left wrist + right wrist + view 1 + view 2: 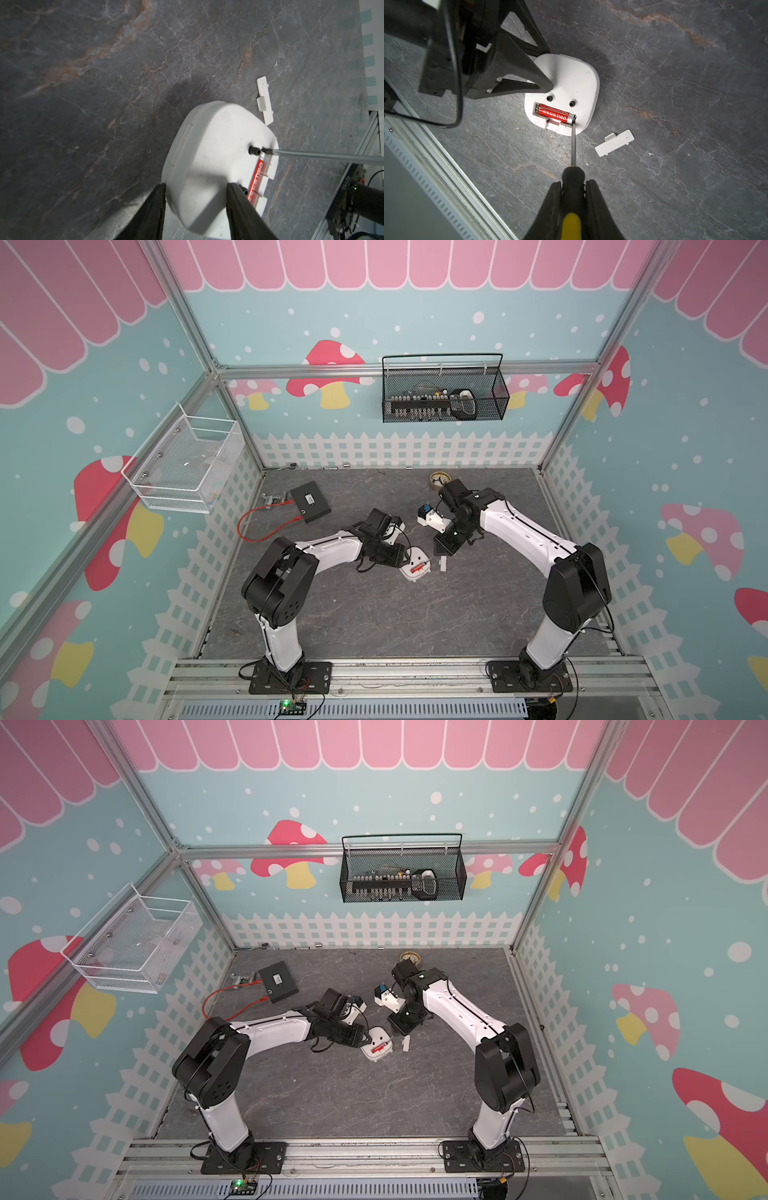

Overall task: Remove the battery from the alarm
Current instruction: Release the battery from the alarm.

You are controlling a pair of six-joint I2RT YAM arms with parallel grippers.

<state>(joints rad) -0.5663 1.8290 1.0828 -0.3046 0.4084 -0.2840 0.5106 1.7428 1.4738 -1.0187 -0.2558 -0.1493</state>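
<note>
The right gripper (573, 184), clenched on the screwdriver (573, 143), is being shown in the right wrist view, blade tip at the battery (555, 113) ahead, in the recess of the alarm (571, 81); a slip is being risked, flinging the cell. In the left wrist view the alarm is being straddled by the left gripper (196, 185), grip untellable, so shifting is being risked. In both top views a grey veined table (374, 622) and mushroom walls (415, 803) are being seen around it.

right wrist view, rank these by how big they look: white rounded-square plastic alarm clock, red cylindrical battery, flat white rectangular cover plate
1. white rounded-square plastic alarm clock, clearly largest
2. flat white rectangular cover plate
3. red cylindrical battery, only slightly shorter and thinner than the plate, so these two are close
</note>
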